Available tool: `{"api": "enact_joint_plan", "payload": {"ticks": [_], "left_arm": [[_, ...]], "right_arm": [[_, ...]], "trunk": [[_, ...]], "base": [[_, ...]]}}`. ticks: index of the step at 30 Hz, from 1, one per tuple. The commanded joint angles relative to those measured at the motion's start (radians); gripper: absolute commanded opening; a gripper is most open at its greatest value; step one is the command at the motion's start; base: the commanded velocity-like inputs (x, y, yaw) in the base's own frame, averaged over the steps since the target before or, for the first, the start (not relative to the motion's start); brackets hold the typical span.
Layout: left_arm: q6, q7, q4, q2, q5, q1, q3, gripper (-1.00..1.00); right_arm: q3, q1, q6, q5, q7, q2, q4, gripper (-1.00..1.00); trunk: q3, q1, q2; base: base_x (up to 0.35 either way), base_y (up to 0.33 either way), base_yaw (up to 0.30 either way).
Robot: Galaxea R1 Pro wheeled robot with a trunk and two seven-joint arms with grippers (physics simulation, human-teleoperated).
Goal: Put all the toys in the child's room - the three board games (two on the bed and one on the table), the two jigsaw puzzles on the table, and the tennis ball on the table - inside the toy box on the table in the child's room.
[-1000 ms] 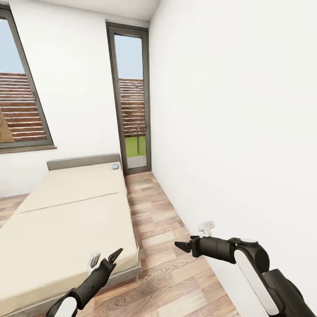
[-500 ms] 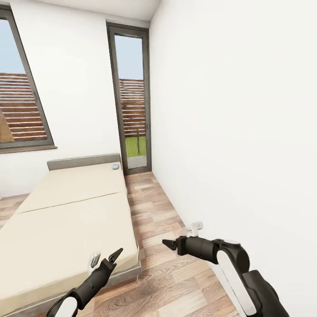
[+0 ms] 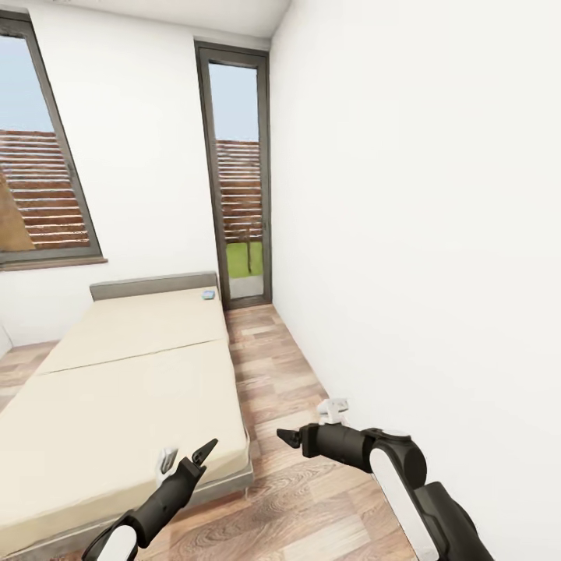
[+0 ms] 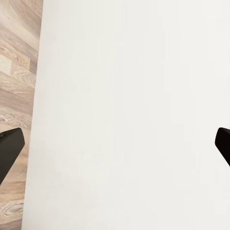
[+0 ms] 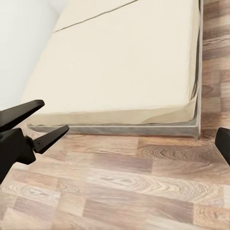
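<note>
Bed [image 3: 132, 389] beside both arms, small blue box [image 3: 208, 294] far from jaws

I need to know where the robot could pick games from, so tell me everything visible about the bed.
The low bed with a beige mattress on a dark grey frame stands on the wood-plank floor, its low grey headboard against the white window wall. A seam crosses the mattress. One small blue flat item lies near the headboard corner; too small to identify. The left end effector hovers in front of the foot corner.
</note>
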Motion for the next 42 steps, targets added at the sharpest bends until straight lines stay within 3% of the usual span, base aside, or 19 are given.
{"api": "enact_joint_plan", "payload": {"ticks": [1, 12, 42], "left_arm": [[0.009, -0.001, 0.0, 0.0, 0.008, 0.0, 0.002, 1.0], [0.01, -0.004, 0.0, 0.0, 0.009, -0.001, 0.003, 1.0], [0.016, -0.001, 0.001, 0.002, 0.019, 0.0, 0.007, 1.0]], "right_arm": [[0.005, 0.0, 0.003, 0.007, 0.006, 0.0, 0.0, 1.0], [0.028, -0.002, 0.009, 0.008, 0.002, 0.003, 0.0, 1.0], [0.034, -0.004, 0.014, 0.011, 0.001, 0.001, 0.0, 1.0]], "trunk": [[0.0, 0.0, -0.001], [0.005, 0.0, -0.001], [0.016, 0.0, -0.001]], "base": [[0.0, 0.0, 0.18], [0.0, 0.0, 0.235], [0.0, 0.0, 0.277]]}}
